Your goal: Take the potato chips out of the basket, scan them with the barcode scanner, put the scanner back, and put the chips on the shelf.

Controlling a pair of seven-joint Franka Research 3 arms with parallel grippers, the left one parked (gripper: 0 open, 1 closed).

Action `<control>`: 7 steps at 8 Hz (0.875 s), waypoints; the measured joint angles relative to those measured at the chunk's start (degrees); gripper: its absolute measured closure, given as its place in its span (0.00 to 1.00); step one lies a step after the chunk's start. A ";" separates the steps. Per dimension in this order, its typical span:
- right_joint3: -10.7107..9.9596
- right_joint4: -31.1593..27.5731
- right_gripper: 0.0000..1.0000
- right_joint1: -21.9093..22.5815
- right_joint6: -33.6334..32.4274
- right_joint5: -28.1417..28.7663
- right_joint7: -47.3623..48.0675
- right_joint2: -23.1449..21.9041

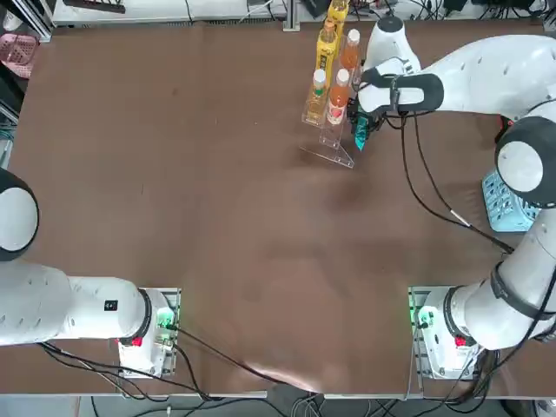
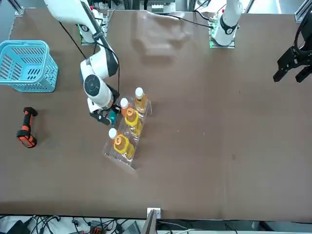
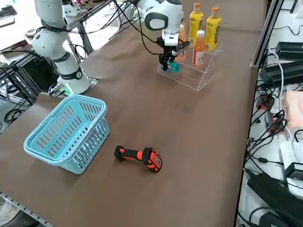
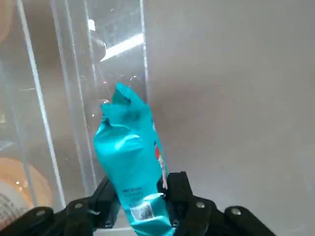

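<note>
Wrist cam: your R jaws point(image 4: 142, 206) pinch the teal chips pkt point(image 4: 130, 157) at its lower end, prob. so its free end can go onto the clear shelf point(image 4: 64, 98) first.

A robotics lab: 2 robot arms point(image 1: 478, 78) bolted to a cable-strewn table point(image 1: 217, 217).

Right arm point(image 1: 473, 74) bent out from the surface's point(image 1: 217, 217) near right corner; right gripper point(image 4: 143, 183) towards its far edge — fingers point(image 4: 183, 194) clamped.

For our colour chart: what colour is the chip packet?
Teal-blue; the right wrist view shows it best.
</note>
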 joint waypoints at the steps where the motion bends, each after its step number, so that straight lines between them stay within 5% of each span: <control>1: -0.06 0.00 0.51 0.19 0.23 0.00 0.90 0.23; 7: -0.41 -0.01 0.51 0.19 1.95 0.00 1.16 0.44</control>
